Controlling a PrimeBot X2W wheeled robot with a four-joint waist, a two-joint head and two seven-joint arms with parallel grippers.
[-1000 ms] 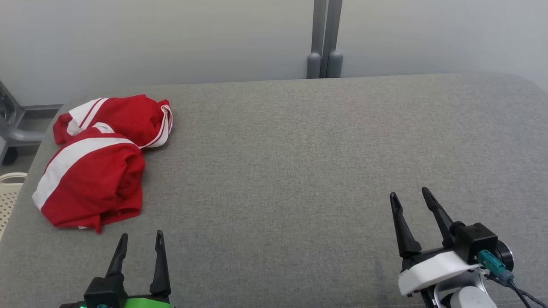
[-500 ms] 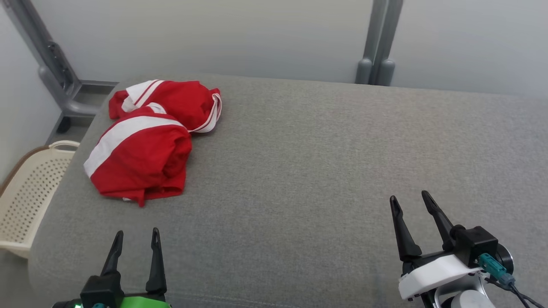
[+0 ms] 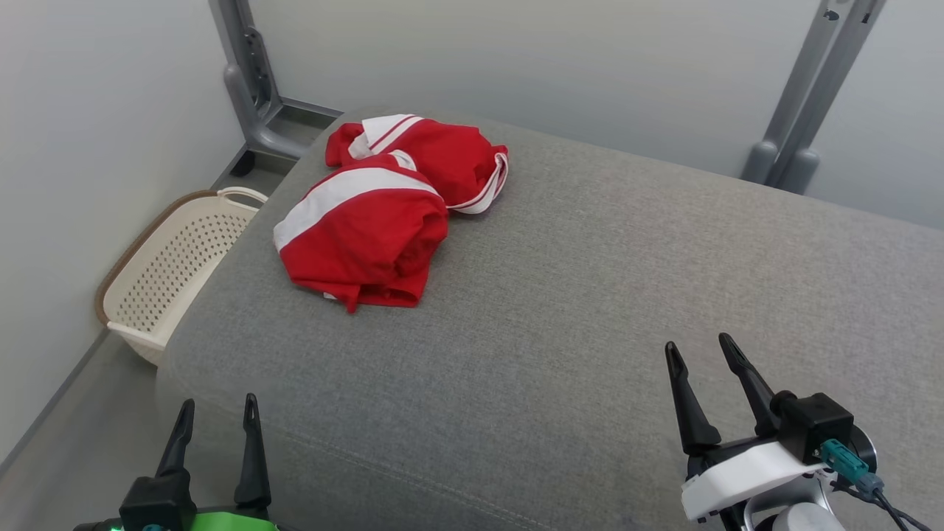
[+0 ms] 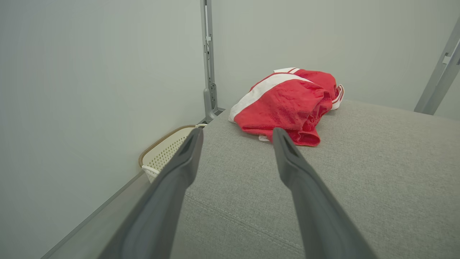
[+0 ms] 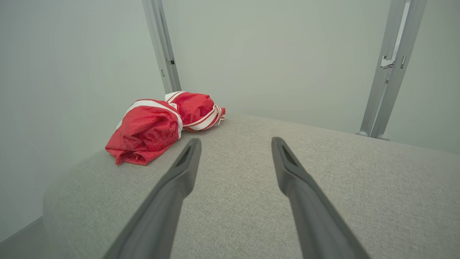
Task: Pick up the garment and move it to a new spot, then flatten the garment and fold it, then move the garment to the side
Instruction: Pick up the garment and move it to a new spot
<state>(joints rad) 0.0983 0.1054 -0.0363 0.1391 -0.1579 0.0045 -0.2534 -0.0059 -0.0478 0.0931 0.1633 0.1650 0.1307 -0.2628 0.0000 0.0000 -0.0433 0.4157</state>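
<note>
The garment (image 3: 380, 210) is a crumpled red piece with white stripes, lying near the far left corner of the grey padded table (image 3: 590, 310). It also shows ahead of the left fingers in the left wrist view (image 4: 287, 104) and to the left of the right fingers in the right wrist view (image 5: 158, 124). My left gripper (image 3: 217, 409) stands open at the table's near left edge, well short of the garment. At the lower right my right gripper (image 3: 697, 350) is open too, far from the cloth. Nothing is between either pair of fingers.
A cream perforated basket (image 3: 173, 269) stands on the floor by the table's left end, against the pale wall. Grey metal posts (image 3: 247, 81) rise behind the table at left and right (image 3: 818, 103). The table's surface to the right of the garment is bare.
The head camera has turned left, so the garment now sits nearer the middle of the picture and the basket and left wall show. Both grippers stay open; the cloth has not moved.
</note>
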